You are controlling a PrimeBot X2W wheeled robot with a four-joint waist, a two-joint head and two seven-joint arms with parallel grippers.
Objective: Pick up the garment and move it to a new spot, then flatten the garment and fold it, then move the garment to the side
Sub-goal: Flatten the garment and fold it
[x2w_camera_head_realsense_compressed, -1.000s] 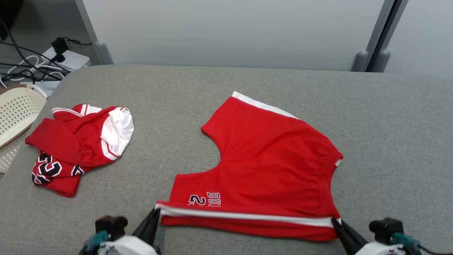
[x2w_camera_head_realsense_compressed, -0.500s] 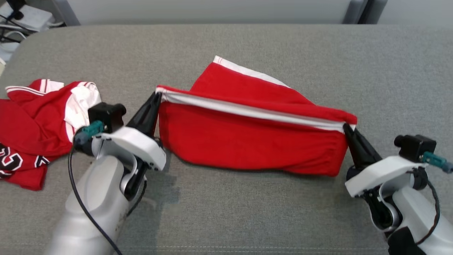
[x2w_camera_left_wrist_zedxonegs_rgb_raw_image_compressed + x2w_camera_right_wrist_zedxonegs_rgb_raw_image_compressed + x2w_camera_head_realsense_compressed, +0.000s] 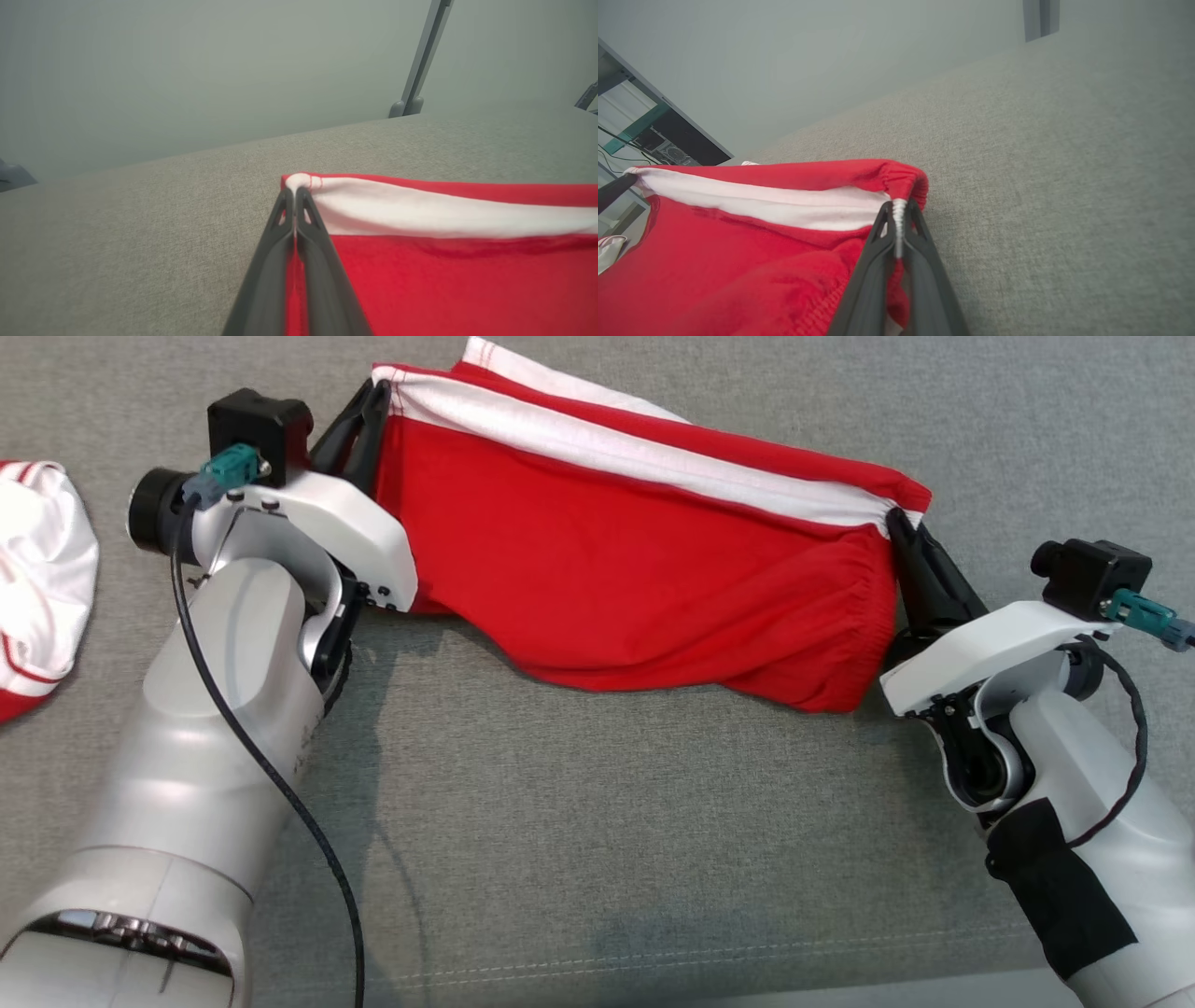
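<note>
Surface: grey woven upholstery (image 3: 597, 821), with a stitched seam (image 3: 653, 957) running along the bottom of the head view. In the left wrist view a plain pale wall (image 3: 163, 70) stands behind the far edge, and a grey upright post (image 3: 420, 56) is at upper right.

Garment: red shorts (image 3: 635, 551) with a white band, upper middle of the head view, stretched between both arms. The left gripper (image 3: 373, 394), upper left, has its fingers pinched tight on the white-banded corner. The right gripper (image 3: 896, 518), at the right, is clamped on the gathered waistband corner. The held edge is taut. Red cloth sags below it toward the upholstery; I cannot tell whether it touches.

Room: bare grey cloth fills the lower middle between the two forearms and the upper right. A second red-and-white garment (image 3: 42, 579) lies at the left edge, apart from the left arm.
</note>
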